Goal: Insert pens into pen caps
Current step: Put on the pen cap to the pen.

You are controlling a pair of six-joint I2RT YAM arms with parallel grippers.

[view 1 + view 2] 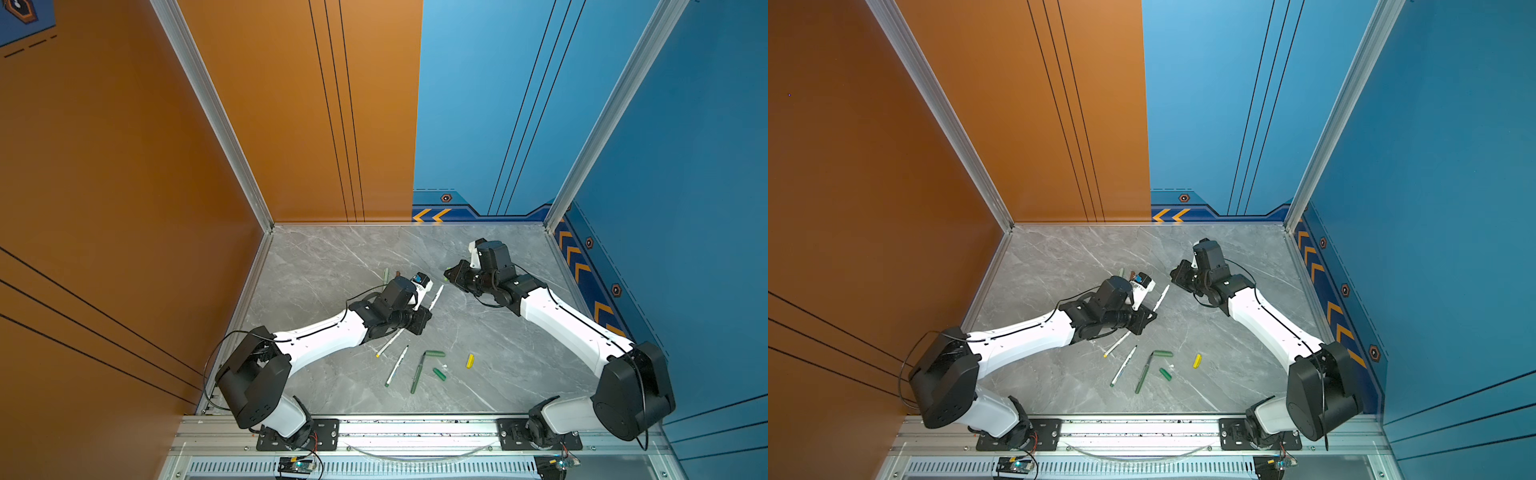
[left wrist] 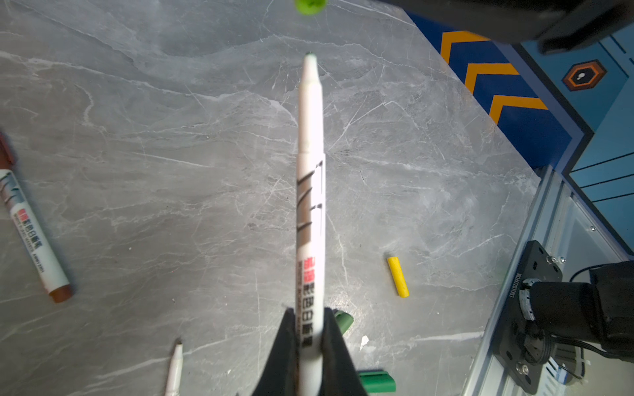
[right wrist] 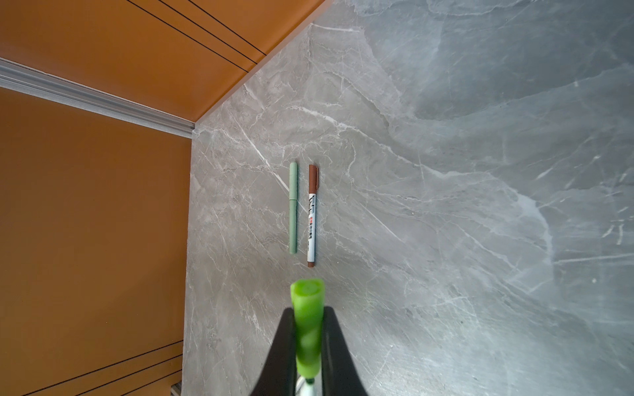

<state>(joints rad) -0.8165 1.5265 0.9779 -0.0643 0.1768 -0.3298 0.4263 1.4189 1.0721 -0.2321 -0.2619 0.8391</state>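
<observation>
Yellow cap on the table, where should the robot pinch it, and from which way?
Pinch the yellow cap around its middle, across its narrow width, coming straight down from above. It is a short tube lying flat on the table with bare space along both long sides, so jaws probably fit there and its ends stay free. Which end is open I cannot tell.

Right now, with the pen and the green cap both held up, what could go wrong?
The left pincer grips the white pen well back from its tip, so the long free length may pivot when pushed. Its tip is apart from the bright green cap in the right pincer; slight misalignment could make it miss the opening. A slipped pen could knock the yellow cap lying nearby.
</observation>
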